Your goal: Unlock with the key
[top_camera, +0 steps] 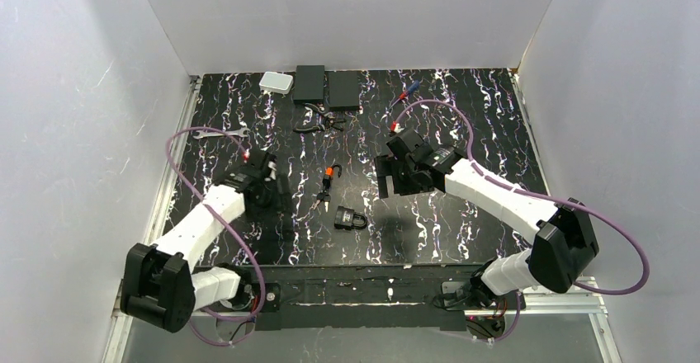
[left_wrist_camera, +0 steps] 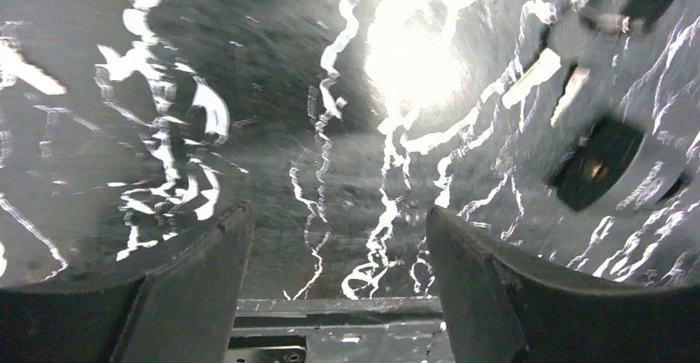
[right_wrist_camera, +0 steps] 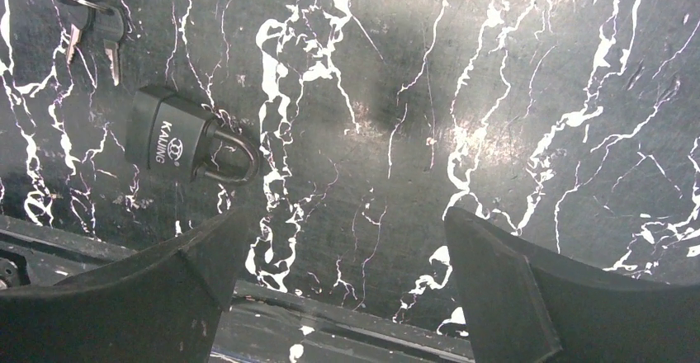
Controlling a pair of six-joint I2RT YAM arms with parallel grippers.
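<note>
Black padlock (right_wrist_camera: 177,136) free left of wide, empty right claw (right_wrist_camera: 342,214) | left claw (left_wrist_camera: 338,214) wide, empty | we risk padlock sliding under key (top_camera: 327,183).

I stood in a robot lab's test cell; plain white panels (top_camera: 347,16) walled my marbled black table (top_camera: 470,132) on three sides; aluminium rails (top_camera: 561,299) edged it; far beyond my right gripper (top_camera: 386,183) lay black boxes (top_camera: 310,82), pliers (top_camera: 318,120) and a screwdriver (top_camera: 406,92).
</note>
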